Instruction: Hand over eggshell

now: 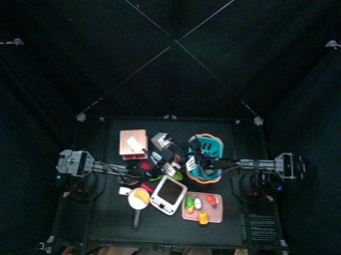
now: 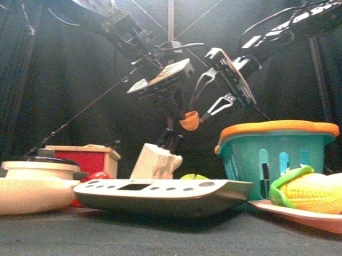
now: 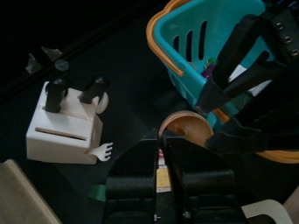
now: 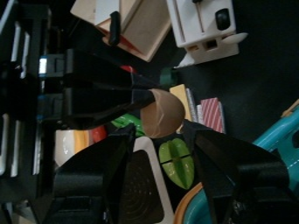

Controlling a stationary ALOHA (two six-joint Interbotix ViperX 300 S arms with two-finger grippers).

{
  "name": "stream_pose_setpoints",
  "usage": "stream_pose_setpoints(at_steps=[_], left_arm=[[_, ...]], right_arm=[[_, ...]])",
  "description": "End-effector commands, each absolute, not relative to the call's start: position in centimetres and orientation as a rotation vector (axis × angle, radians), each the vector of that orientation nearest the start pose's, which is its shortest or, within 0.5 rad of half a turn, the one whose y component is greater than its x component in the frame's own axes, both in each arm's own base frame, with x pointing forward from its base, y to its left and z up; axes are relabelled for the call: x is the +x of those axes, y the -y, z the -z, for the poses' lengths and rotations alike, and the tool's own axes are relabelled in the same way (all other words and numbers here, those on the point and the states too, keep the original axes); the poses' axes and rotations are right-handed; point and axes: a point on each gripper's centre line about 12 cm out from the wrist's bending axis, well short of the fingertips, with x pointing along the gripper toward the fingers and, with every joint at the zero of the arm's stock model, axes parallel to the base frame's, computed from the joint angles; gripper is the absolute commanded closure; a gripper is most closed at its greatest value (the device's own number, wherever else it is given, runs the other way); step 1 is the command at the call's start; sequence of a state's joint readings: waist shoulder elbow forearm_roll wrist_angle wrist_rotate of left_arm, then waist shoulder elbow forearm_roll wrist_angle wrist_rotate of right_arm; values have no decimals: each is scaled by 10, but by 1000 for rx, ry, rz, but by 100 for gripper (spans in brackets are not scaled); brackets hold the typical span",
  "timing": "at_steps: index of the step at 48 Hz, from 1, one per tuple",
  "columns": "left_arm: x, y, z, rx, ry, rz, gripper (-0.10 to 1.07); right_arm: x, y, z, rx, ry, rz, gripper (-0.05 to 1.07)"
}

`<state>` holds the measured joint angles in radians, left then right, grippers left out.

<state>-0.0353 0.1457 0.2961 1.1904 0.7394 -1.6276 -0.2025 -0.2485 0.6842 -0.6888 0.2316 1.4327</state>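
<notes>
The eggshell (image 2: 191,121) is a small brown half shell held in the air above the middle of the table. It shows in the left wrist view (image 3: 187,129) and in the right wrist view (image 4: 162,111). My left gripper (image 3: 184,147) is shut on it. My right gripper (image 4: 162,133) has come in from the other side with its jaws spread open on either side of the shell, not closed on it. Both grippers meet over the table's middle in the top view (image 1: 181,154).
A teal basket with an orange rim (image 2: 274,150) stands at the right, close to the grippers. Below them are a white block-shaped item (image 2: 158,160), a white toy cooktop, a cream bowl (image 2: 40,185), a red box (image 2: 87,158) and corn on a plate (image 2: 314,190).
</notes>
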Motion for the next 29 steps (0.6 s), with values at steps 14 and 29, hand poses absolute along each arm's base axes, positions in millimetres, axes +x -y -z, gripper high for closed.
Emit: stream_pose_setpoints(at_steps=[14,29], left_arm=[[449,-57,-240,-245,-491,-768,51],[455,-53,-243,-238,-473,-704,48]], right_arm=[[343,95,-242,760,-454,589,30],[342,100,-238,776,-458,607,50]])
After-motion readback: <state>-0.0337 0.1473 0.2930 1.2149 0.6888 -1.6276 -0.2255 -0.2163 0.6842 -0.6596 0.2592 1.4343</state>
